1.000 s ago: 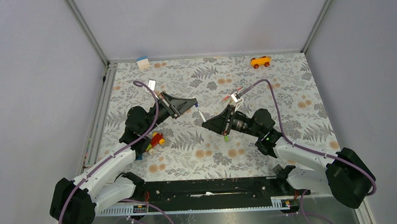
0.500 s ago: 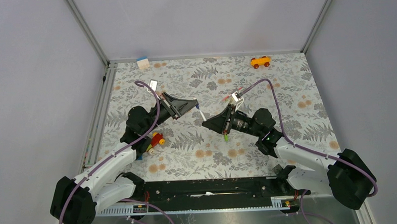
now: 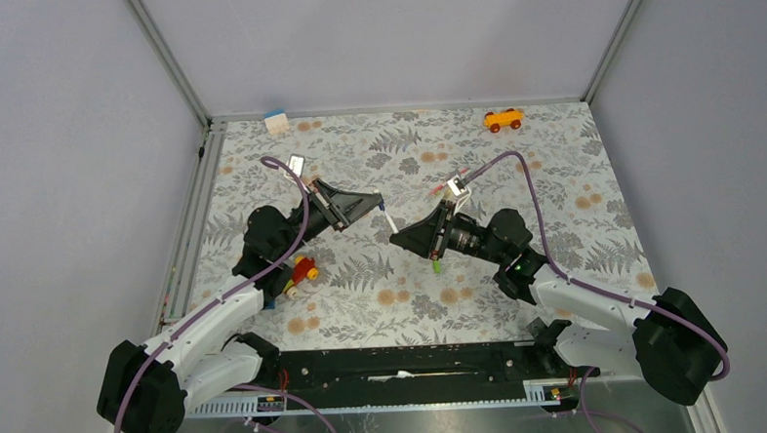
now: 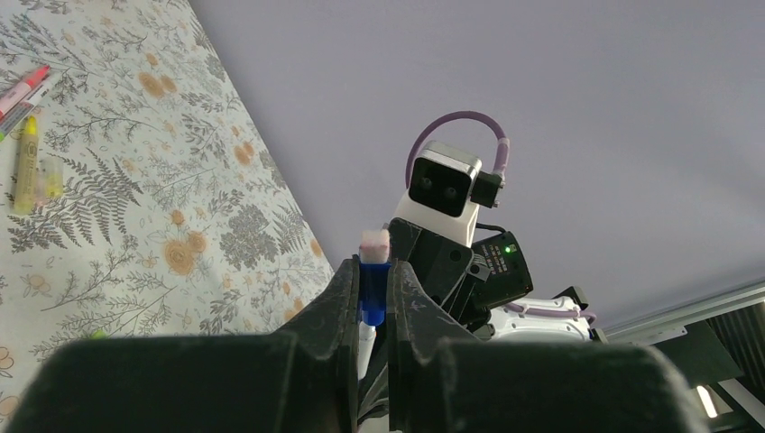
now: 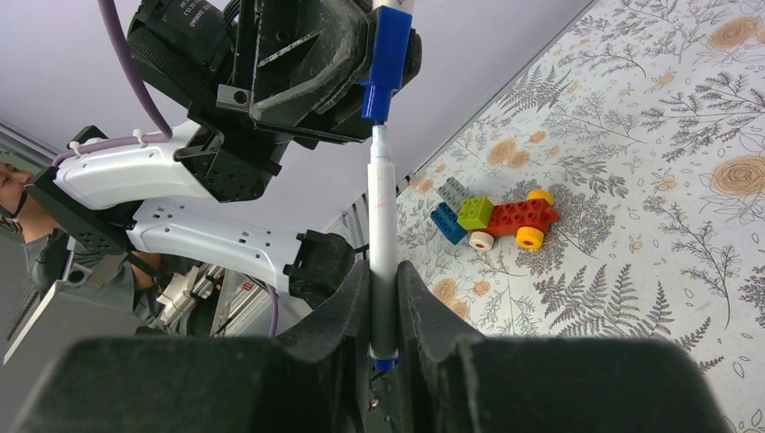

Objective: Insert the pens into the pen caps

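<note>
**Q:** What did the panel show, from the largest element down?

**A:** The floral bench (image 3: 553, 170) carried both arms, which met above its middle. The left gripper (image 4: 373, 271) was clamped on the blue cap (image 5: 390, 50). It held the cap off the bench with the open mouth facing the other arm. The right gripper (image 5: 383, 271) was clamped on the white pen (image 5: 382, 234), whose narrow tip pointed along the same line at that mouth.

**Q:** What had changed over the preceding second?

**A:** Almost nothing in the overhead view. Both arms kept their poses, with only a slight settling of the right arm. This was judged to be fine alignment rather than travel.

**Q:** What did that mean for the task?

**A:** Tip and cap mouth were touching, or very nearly. Whether the tip had entered could not be resolved. A short straight push along the pen's axis seemed to be all that remained for this pair. A yellow pen (image 4: 27, 153) and a lime-green cap (image 3: 436, 266) lay loose on the bench, presumably work still to do.
</note>
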`<state>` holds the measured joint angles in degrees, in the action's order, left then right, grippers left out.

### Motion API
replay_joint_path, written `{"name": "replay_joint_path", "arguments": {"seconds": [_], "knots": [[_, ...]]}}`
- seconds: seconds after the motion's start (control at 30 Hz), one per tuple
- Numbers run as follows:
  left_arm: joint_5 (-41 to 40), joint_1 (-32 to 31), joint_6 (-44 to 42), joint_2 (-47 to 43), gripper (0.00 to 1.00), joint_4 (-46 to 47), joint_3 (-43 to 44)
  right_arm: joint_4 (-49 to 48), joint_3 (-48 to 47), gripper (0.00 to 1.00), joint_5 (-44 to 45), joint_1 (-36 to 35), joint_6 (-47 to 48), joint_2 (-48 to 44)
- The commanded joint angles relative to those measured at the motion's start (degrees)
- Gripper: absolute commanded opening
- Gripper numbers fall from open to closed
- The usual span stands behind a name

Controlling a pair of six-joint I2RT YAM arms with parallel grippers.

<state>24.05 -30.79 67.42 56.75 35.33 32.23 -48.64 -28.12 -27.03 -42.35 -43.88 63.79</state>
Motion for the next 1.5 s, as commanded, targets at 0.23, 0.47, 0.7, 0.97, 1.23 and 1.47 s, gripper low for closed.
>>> {"name": "replay_joint_path", "arguments": {"seconds": [0.23,0.47,0.7,0.97,1.23,1.47], "knots": [[0.97,-1.13,-0.33,0.44,0.0,4.56,-0.25,-0.93,-3.85,0.0,1.67,-0.44,1.08,-0.89],[-0.3,-2.72,-0.92,1.46,0.0,4.91,-0.08,0.14,-4.82,0.0,2.34,-0.46,0.74,-1.07],[-0.8,-3.23,-1.49,1.53,0.0,4.74,-0.02,2.83,-5.68,0.0,3.52,-0.43,1.13,-2.95],[-1.37,-3.96,-2.14,1.69,0.0,4.36,-0.07,5.65,-7.16,0.0,5.19,-0.5,0.64,-2.85],[-2.22,-4.63,-3.92,1.17,0.0,2.12,-0.22,10.22,-9.46,0.0,6.72,-0.43,0.81,-2.16],[-2.77,-5.06,-4.31,1.3,0.0,0.91,-0.59,18.83,-13.32,0.0,10.78,-0.43,1.62,-0.43]]}}
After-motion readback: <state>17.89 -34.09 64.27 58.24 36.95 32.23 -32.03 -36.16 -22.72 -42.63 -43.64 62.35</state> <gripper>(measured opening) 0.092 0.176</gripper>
